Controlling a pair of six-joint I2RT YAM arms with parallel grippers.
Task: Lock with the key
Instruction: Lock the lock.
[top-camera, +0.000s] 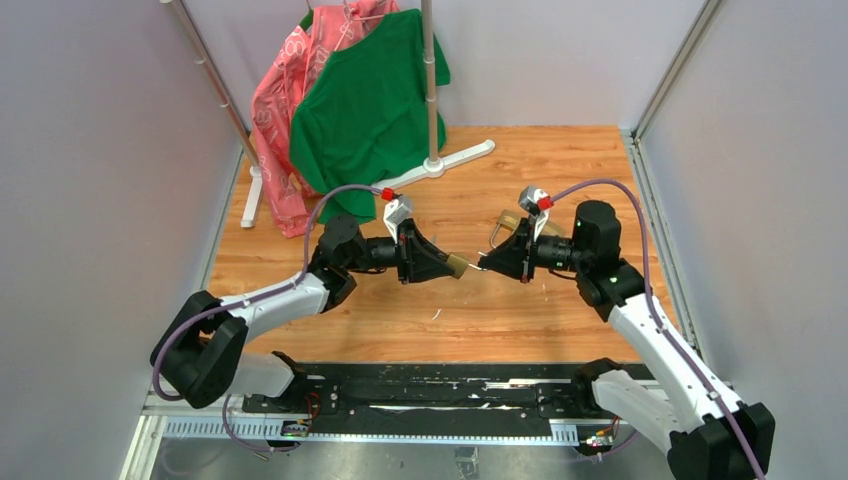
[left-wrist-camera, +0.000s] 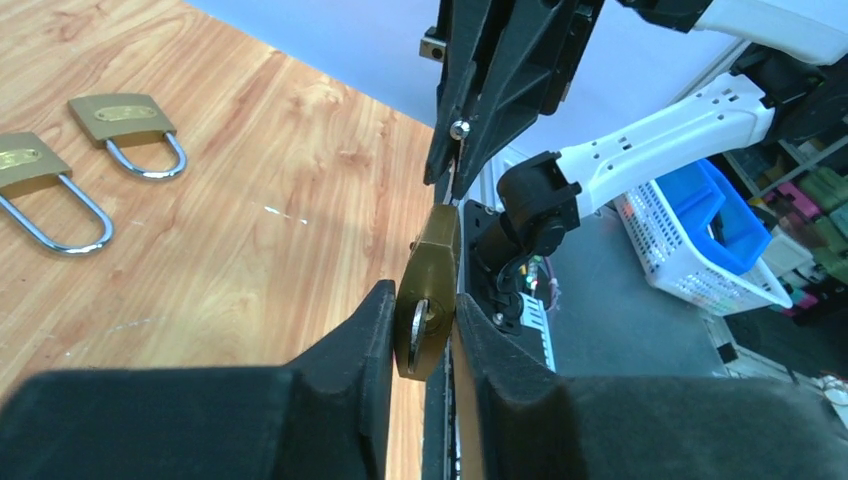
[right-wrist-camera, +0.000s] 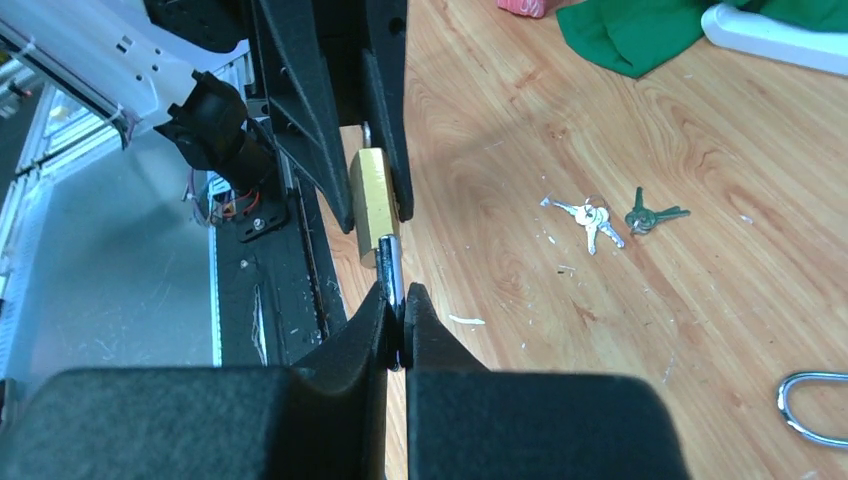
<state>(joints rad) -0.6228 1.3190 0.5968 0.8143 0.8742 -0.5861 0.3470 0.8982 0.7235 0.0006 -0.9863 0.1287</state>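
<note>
My left gripper (top-camera: 445, 265) is shut on a brass padlock (top-camera: 457, 265) and holds it above the wooden table. In the left wrist view the padlock (left-wrist-camera: 432, 280) stands on edge between my fingers, its keyhole end towards the camera. My right gripper (top-camera: 497, 262) faces it and is shut on the padlock's silvery shackle (right-wrist-camera: 392, 272). The shackle meets the far end of the padlock (right-wrist-camera: 372, 200). The right gripper (left-wrist-camera: 455, 170) also shows in the left wrist view, just beyond the padlock.
Two spare brass padlocks (left-wrist-camera: 125, 120) (left-wrist-camera: 30, 165) lie on the table (top-camera: 560, 320). A loose silver key cluster (right-wrist-camera: 590, 218) and a green-headed key pair (right-wrist-camera: 645, 215) lie nearby. A rack with a green shirt (top-camera: 370, 100) and a pink cloth stands at the back.
</note>
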